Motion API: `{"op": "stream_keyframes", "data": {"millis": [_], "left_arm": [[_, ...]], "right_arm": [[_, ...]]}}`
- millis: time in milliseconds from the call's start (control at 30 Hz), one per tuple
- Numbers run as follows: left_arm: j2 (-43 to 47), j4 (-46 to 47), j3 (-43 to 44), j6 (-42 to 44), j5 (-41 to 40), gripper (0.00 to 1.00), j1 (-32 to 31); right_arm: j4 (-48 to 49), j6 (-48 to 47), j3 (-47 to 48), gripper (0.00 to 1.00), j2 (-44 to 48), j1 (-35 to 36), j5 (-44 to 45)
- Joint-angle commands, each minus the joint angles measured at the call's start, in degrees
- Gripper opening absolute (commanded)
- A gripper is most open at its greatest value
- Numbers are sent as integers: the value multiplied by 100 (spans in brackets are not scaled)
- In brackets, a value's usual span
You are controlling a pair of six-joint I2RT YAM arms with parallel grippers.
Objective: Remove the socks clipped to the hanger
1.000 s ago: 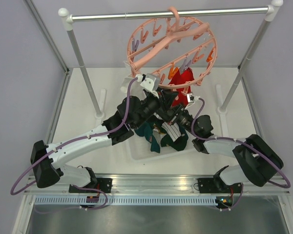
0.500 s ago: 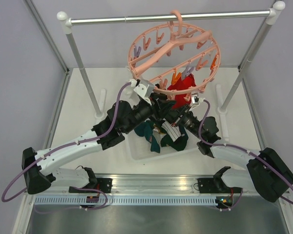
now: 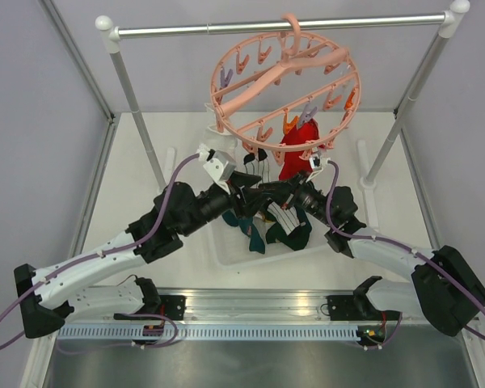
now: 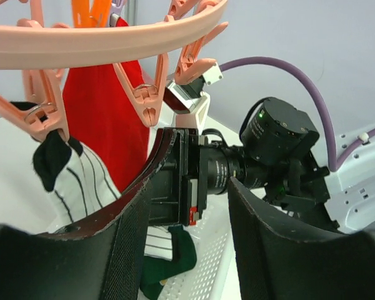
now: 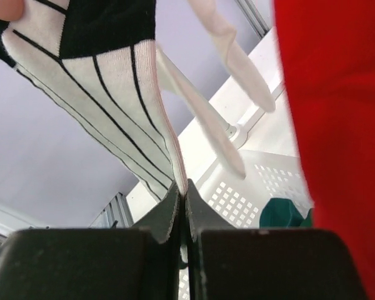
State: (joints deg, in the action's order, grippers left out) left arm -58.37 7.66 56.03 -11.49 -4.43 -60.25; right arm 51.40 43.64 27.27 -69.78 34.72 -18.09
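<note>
The pink ring hanger (image 3: 284,87) hangs by its hook from the rail. A red sock (image 3: 296,148) and a white black-striped sock (image 3: 259,167) hang from its near clips. My right gripper (image 3: 272,192) is shut on the striped sock's lower edge (image 5: 106,87), with the fabric pinched at the fingertips (image 5: 182,199). The red sock (image 5: 337,112) hangs beside it. My left gripper (image 4: 187,219) is open and empty, just below the ring (image 4: 112,37). It faces the red sock (image 4: 106,119), the striped sock (image 4: 81,178) and the right gripper's body. Dark teal socks (image 3: 268,230) lie in the tray.
The white perforated tray (image 3: 226,252) sits under the hanger, between both arms. The silver rail (image 3: 194,29) on two white-capped posts (image 3: 141,121) spans the back. Free clips (image 4: 147,103) dangle from the ring close to my left fingers. Grey walls stand on both sides.
My left gripper has come down and back from the ring's near-left edge. The ring hangs much as before. The right gripper stays shut on the striped sock.
</note>
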Motion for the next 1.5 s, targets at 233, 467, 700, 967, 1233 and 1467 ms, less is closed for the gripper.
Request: {"op": "stream_keyframes", "data": {"millis": [233, 467, 700, 967, 1233, 1467], "left_arm": [[818, -476, -250, 33, -1235, 52, -22], [713, -248, -277, -20, -2017, 51, -13], [371, 209, -136, 67, -1913, 58, -13], [-42, 1078, -84, 94, -2299, 59, -13], [-306, 1641, -31, 182, -2352, 59, -22], [-491, 2011, 13, 261, -2510, 59, -22]], "right_arm": [[-401, -347, 200, 1, 394, 8, 138], [-762, -540, 244, 1, 675, 8, 262], [-798, -523, 165, 1, 861, 17, 376], [-719, -435, 147, 1, 887, 8, 411], [-736, -444, 156, 1, 896, 17, 438], [-736, -435, 174, 1, 904, 17, 446]]}}
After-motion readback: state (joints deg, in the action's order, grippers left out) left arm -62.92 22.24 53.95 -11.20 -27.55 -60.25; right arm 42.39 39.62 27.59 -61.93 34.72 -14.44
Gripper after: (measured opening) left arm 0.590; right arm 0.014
